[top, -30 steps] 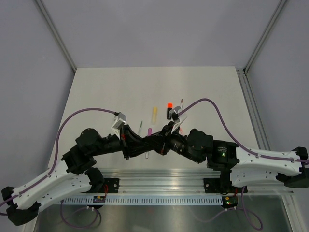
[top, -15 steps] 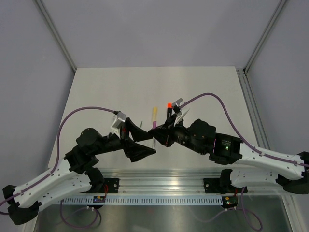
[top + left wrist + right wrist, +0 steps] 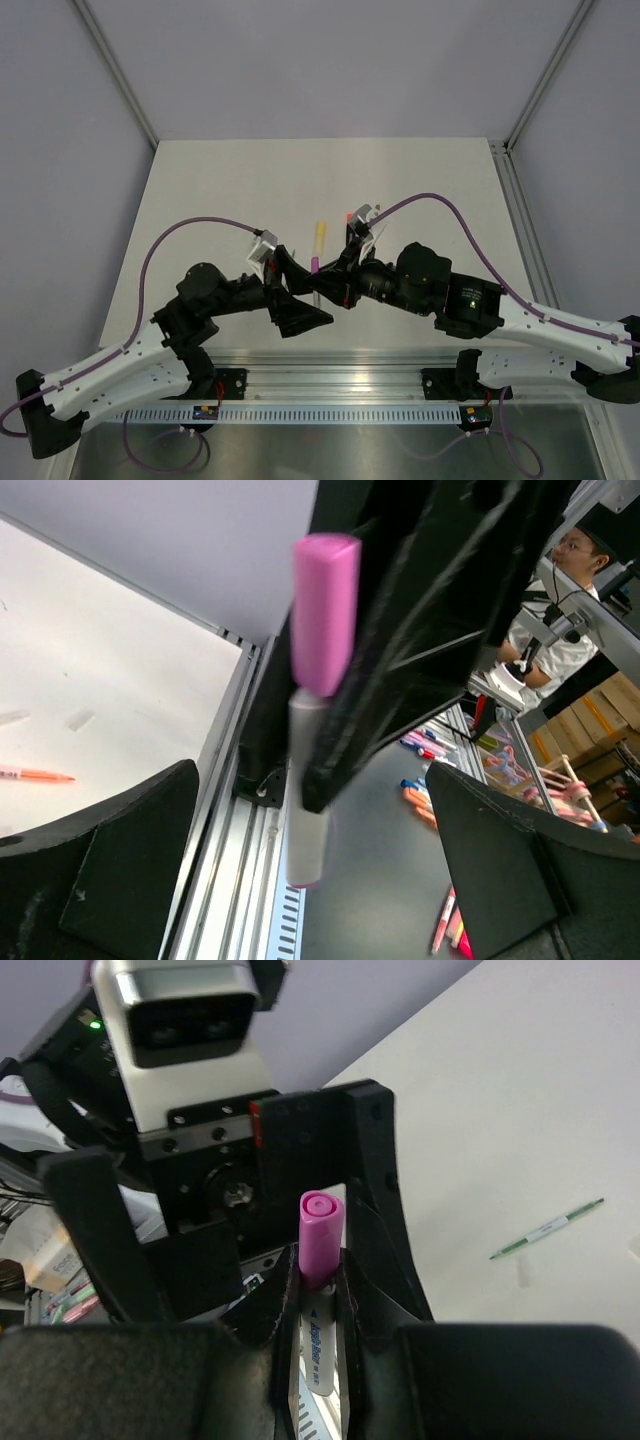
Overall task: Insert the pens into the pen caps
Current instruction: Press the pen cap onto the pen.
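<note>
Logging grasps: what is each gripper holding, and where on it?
Right gripper grips the pen by its white barrel, just below the pink cap. Left gripper is open, holding nothing.

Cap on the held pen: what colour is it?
Pink. The cap sits on a whitish pen. The right wrist view shows it best.

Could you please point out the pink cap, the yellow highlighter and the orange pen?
pink cap (image 3: 325,615), left wrist view, its side
yellow highlighter (image 3: 320,236), top external view, mid-barrel
orange pen (image 3: 30,774), left wrist view, barrel
</note>
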